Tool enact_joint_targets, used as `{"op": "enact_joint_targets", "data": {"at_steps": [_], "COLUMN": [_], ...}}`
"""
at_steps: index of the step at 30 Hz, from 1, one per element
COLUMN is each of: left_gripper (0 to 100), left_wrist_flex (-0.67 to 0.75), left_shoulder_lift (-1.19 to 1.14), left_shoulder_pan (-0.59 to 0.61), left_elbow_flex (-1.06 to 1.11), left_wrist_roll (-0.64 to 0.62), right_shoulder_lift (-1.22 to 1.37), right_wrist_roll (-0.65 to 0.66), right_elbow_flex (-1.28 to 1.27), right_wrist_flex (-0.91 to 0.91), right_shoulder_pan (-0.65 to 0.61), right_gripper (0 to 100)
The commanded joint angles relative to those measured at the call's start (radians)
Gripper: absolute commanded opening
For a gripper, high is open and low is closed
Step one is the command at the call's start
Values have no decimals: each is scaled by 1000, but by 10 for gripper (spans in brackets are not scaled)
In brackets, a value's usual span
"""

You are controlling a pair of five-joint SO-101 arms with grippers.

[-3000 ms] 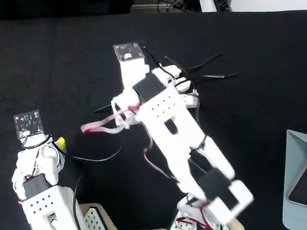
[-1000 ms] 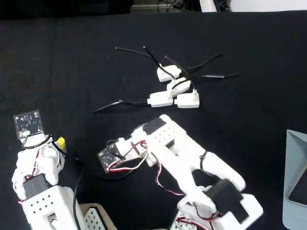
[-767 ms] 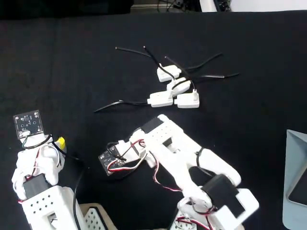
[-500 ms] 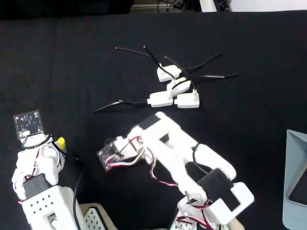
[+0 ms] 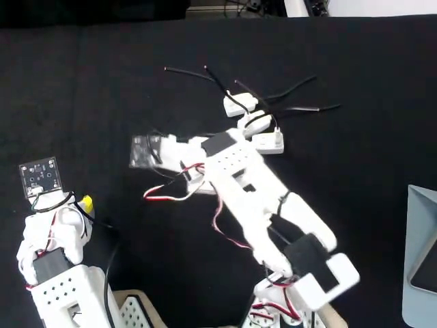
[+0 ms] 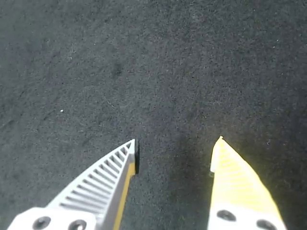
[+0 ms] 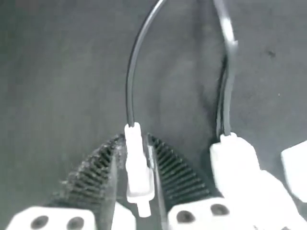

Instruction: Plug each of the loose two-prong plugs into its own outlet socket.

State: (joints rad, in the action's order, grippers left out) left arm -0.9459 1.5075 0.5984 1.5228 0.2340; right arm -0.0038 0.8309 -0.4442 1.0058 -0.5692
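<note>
Fingers of the left gripper, one white and one yellow, stand apart with nothing between them, hanging over bare black cloth at the table's left side. Toward the middle, the right arm stretches out over the table. The right gripper is clenched on a small white plug, its ribbed pads pressing the body's two sides just below where the black cord leaves it. A second plug lies just beside, with its own cord. Seen from above, the plug cluster sits at the arm's far end, cords fanning away, and whether each piece is a plug or a socket I cannot tell. A grey bin stands well apart at the right edge.

The plug looks light, hard and smooth, so it could twist or slip under a loose pinch. Its cord is likely springy enough to tug it off line. Holding the body by its sides, not the cord, with the mating end left clear, seems the sound grip
</note>
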Motion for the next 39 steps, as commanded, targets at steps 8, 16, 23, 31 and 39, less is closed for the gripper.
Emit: {"op": "enact_joint_targets", "data": {"at_steps": [8, 16, 23, 31, 39], "left_gripper": [257, 257, 257, 257, 257], "left_wrist_flex": [20, 20, 20, 20, 21], "left_shoulder_lift": [11, 11, 11, 11, 11], "left_shoulder_pan": [-13, -13, -13, -13, -13], "left_elbow_flex": [5, 4, 4, 4, 4], "left_wrist_roll": [0, 0, 0, 0, 0], "right_shoulder_lift": [159, 251, 361, 458, 464], "right_wrist_roll": [-483, -496, -486, -425, -423], "right_elbow_flex": [73, 240, 406, 499, 565], "right_wrist_flex": [-164, 63, 219, 333, 400], "right_shoulder_pan": [-25, -28, -28, -23, -6], "right_gripper": [16, 106, 107, 107, 106]}}
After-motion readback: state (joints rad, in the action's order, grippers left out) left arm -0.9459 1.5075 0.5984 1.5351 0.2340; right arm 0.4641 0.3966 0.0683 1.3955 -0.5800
